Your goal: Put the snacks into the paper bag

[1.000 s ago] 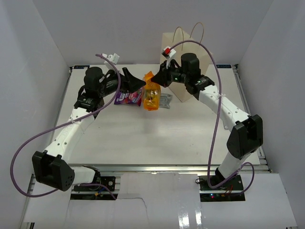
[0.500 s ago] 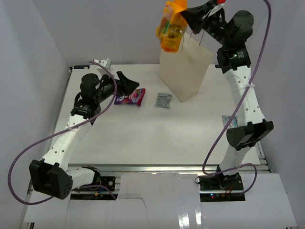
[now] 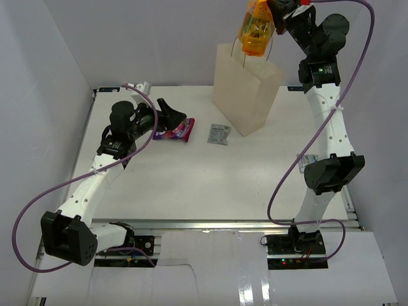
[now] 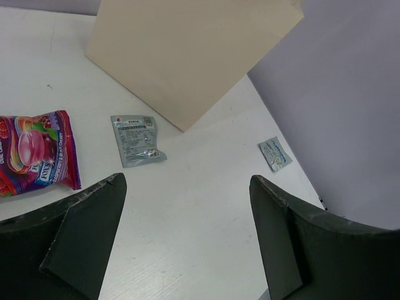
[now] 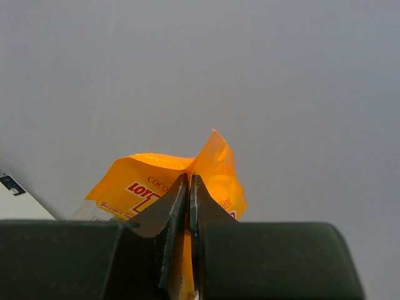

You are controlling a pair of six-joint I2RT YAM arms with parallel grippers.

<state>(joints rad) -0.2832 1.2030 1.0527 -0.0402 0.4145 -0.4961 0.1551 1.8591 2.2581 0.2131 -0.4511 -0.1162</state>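
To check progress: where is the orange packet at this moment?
In the top view, the orange packet hangs from the right gripper, just right of centre, above the paper bag.

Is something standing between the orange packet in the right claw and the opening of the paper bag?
Nothing visible does. The orange packet hangs from the shut right claw, high above the paper bag, with only free air below it.

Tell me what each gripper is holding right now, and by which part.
The right gripper pinches the orange packet by its top edge; the left gripper is open and empty.
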